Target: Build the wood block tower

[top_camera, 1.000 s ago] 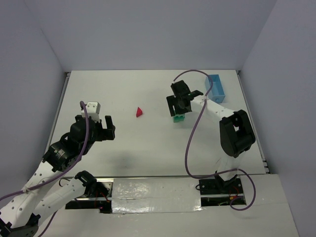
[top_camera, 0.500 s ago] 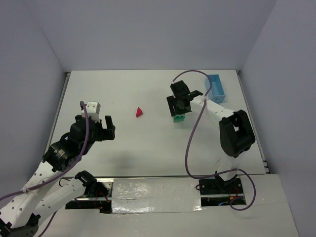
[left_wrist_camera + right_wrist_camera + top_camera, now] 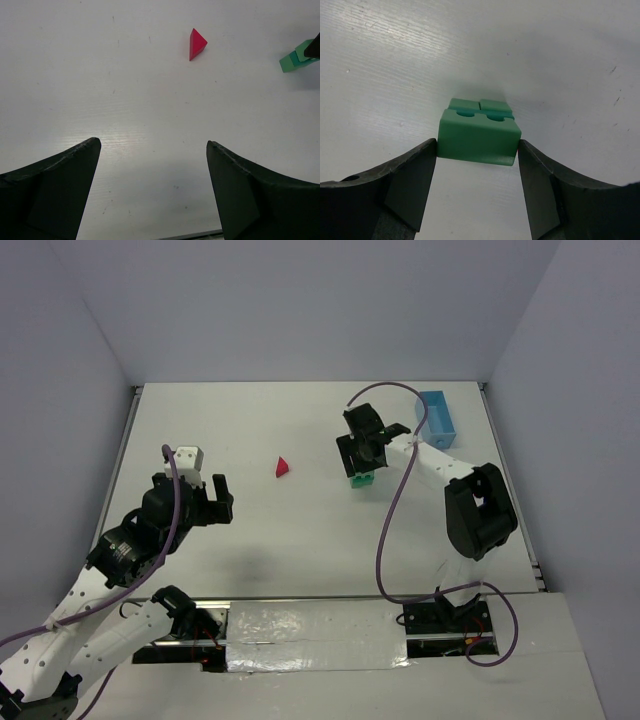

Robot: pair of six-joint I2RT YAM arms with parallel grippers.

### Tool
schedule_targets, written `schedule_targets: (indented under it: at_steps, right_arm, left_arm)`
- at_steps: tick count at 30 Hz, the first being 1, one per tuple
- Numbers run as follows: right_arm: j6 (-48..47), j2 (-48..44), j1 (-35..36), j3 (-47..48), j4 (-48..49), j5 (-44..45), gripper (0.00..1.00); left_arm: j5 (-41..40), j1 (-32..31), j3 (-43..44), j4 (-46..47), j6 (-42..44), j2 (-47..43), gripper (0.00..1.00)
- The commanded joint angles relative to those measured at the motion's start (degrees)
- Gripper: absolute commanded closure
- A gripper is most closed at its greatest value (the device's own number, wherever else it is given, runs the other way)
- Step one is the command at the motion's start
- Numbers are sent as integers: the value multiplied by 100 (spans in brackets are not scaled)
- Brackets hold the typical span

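Observation:
A wide green block (image 3: 479,137) with two notches in its top edge sits between my right gripper's (image 3: 477,146) fingertips, and both tips touch its ends. Two smaller green blocks (image 3: 480,105) lie side by side right behind it; I cannot tell if it rests on them. From above, the right gripper (image 3: 360,462) covers most of the green pieces (image 3: 361,479) at centre right. The red triangular piece (image 3: 283,467) lies alone mid-table, also seen as the red triangle (image 3: 196,43) in the left wrist view. My left gripper (image 3: 195,496) hovers open and empty at the left.
A light blue tray (image 3: 437,418) stands at the back right, behind the right arm. The right arm's purple cable (image 3: 385,530) loops across the table in front of it. Grey walls close in the table on three sides.
The right gripper's jaws have narrowed onto the wide green block and the gripper has edged slightly left. The left arm has not moved.

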Motion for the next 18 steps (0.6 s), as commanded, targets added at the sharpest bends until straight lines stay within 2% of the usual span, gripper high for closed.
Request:
schedule_targets:
  at_steps: [1,18]
  right_arm:
    - [-147,-338,54,114,-31,-48,29]
    - [-95,-181,54,201,-84,66,28]
  left_arm:
    - [25,-25,-21,209,135,-10,0]
    - [25,-17,-21,209,144,-18,0]
